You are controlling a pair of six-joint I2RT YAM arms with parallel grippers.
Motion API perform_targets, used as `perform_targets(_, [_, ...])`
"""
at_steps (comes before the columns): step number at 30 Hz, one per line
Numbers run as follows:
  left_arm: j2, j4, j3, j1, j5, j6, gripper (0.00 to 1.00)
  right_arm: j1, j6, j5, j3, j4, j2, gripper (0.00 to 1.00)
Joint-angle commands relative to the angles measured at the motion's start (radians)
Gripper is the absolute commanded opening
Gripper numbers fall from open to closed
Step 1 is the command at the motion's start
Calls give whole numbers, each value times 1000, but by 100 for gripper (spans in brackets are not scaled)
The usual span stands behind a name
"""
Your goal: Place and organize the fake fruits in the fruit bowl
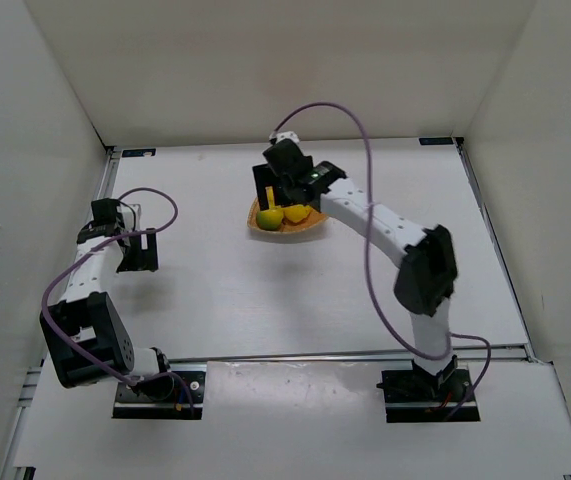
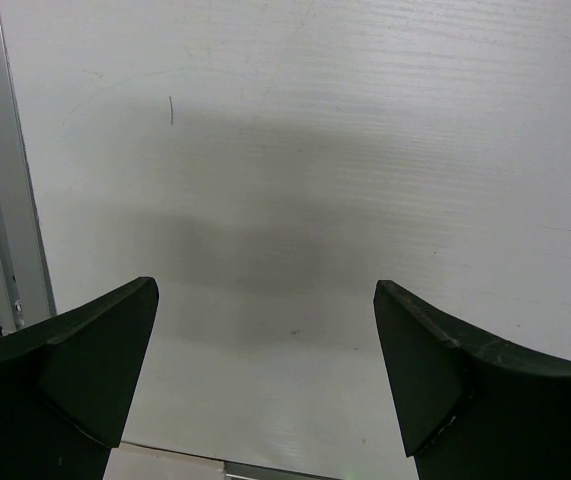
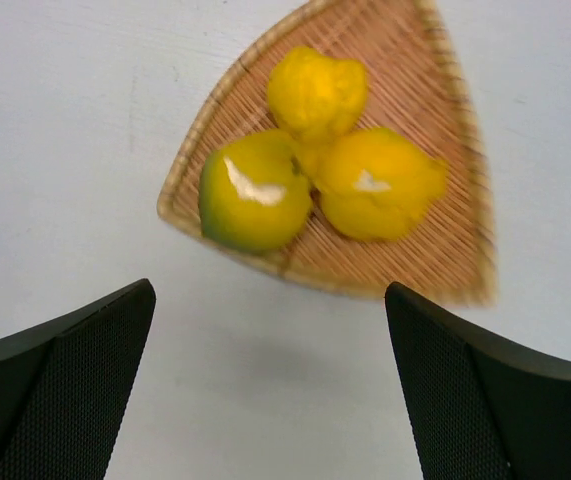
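Note:
The wooden fruit bowl [image 3: 190,170] holds all three fake fruits, touching in a cluster: the round green-and-yellow one [image 3: 255,203] and two yellow pear-shaped ones [image 3: 317,92] [image 3: 380,185]. My right gripper [image 3: 270,290] is open and empty, above the bare table just beside the bowl's edge. In the top view the bowl [image 1: 310,230] lies at the table's middle back, with the right gripper [image 1: 280,178] over its far side; the green fruit [image 1: 270,216] and a yellow one [image 1: 297,213] show. My left gripper [image 2: 265,285] is open and empty over bare table at the left [image 1: 140,250].
White walls [image 1: 25,150] enclose the table on three sides. An aluminium rail [image 2: 5,200] runs along the left edge, close to the left gripper. A purple cable [image 1: 365,150] arcs above the right arm.

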Motion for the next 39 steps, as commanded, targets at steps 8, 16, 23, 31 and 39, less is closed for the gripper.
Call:
perform_targets(8, [-48, 1, 62, -34, -52, -71, 100, -296, 119, 55, -666, -53, -694, 100])
perform_targets(16, [-64, -25, 205, 48, -85, -280, 100, -681, 101, -91, -1044, -24, -1058, 100])
perform_targets(23, [-154, -25, 173, 96, 79, -290, 100, -729, 101, -105, -1089, -53, -1144, 100])
perform_targets(31, [-217, -75, 154, 156, 188, -307, 100, -729, 101, -83, -1143, -75, -1222, 100])
perform_targets(39, [-217, -97, 134, 156, 141, -298, 100, -729, 101, -94, -1174, -95, -1265, 100])
